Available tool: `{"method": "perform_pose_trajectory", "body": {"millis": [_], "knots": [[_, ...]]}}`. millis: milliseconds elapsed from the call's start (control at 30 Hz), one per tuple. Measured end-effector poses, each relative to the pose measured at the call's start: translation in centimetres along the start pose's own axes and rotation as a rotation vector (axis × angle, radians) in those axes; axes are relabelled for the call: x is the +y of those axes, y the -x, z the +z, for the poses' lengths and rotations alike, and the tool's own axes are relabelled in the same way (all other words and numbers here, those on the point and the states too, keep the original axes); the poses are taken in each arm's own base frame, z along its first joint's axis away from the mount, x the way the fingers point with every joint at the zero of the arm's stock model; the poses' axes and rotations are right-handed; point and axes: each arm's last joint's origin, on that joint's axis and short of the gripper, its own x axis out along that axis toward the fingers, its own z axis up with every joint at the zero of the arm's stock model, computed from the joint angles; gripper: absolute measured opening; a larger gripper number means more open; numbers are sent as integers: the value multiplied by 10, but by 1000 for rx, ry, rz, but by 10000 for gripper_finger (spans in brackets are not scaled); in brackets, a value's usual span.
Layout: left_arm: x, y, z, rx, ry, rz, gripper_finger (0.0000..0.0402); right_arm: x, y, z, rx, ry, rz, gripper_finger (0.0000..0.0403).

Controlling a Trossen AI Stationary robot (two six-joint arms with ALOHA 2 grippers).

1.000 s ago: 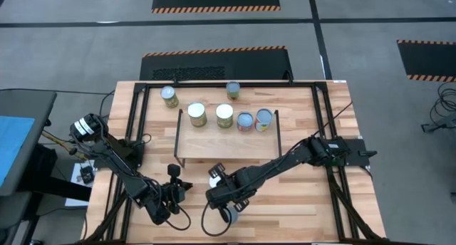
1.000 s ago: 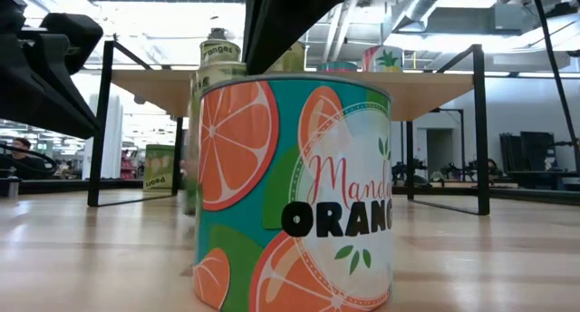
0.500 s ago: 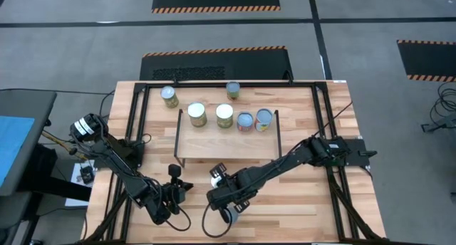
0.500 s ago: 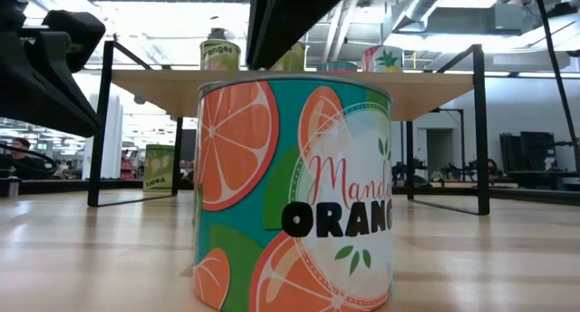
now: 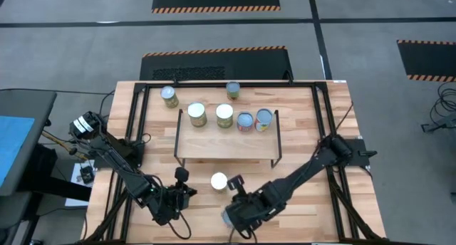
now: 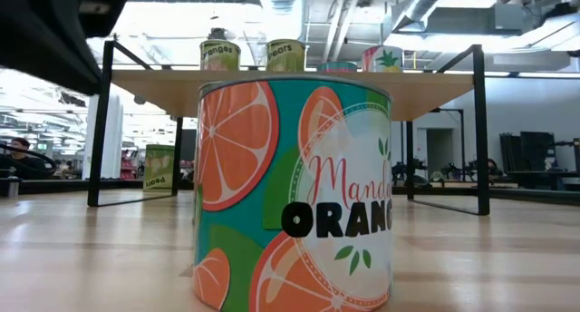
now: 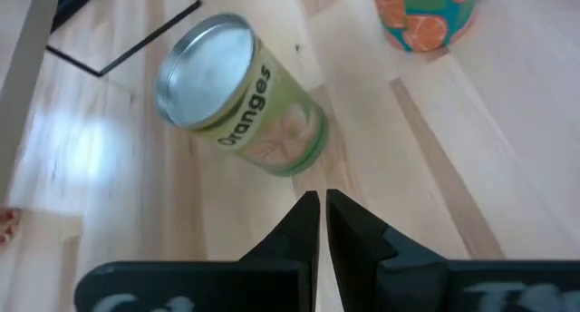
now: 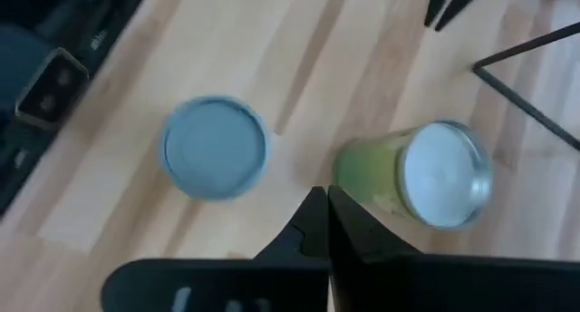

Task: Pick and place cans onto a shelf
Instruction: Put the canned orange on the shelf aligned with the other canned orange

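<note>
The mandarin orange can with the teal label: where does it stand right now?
In the low view the mandarin orange can stands upright on the table's near edge, in front of the shelf; in the high view the right gripper hangs beside it.

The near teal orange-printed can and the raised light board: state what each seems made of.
Teal orange-printed can: seemingly metal with a glossy printed label; silvery rim at the top. Raised light board: pale matte wood, judging by its colour; thin black legs, probably metal.

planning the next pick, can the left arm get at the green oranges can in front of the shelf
Probably yes. The green oranges can stands alone on open tabletop just beside the shut left gripper, nothing between them; the right gripper sits just as close, on its other side.
</note>
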Motion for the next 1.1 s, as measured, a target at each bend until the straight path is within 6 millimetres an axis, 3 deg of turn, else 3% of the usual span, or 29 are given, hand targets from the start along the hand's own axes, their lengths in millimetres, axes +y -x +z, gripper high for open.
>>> {"method": "perform_pose_trajectory", "body": {"millis": [133,333,467,733,900,1100], "knots": [[10,4,19,34,-56,-44,15,3,2,-15,-68,-68,-45,7],[33,2,45,51,-108,-107,20,11,31,-32,-285,-135,-98,5],[49,-3,55,43,-143,-161,45,15,38,-48,-400,-166,-97,6],[70,-18,60,9,-181,-224,100,14,36,-62,-466,-193,-99,8],[69,-19,63,-36,-276,-244,107,14,36,-62,-469,-187,-88,6],[67,-36,58,9,-327,-255,107,14,37,-61,-476,-190,-88,8]]}}
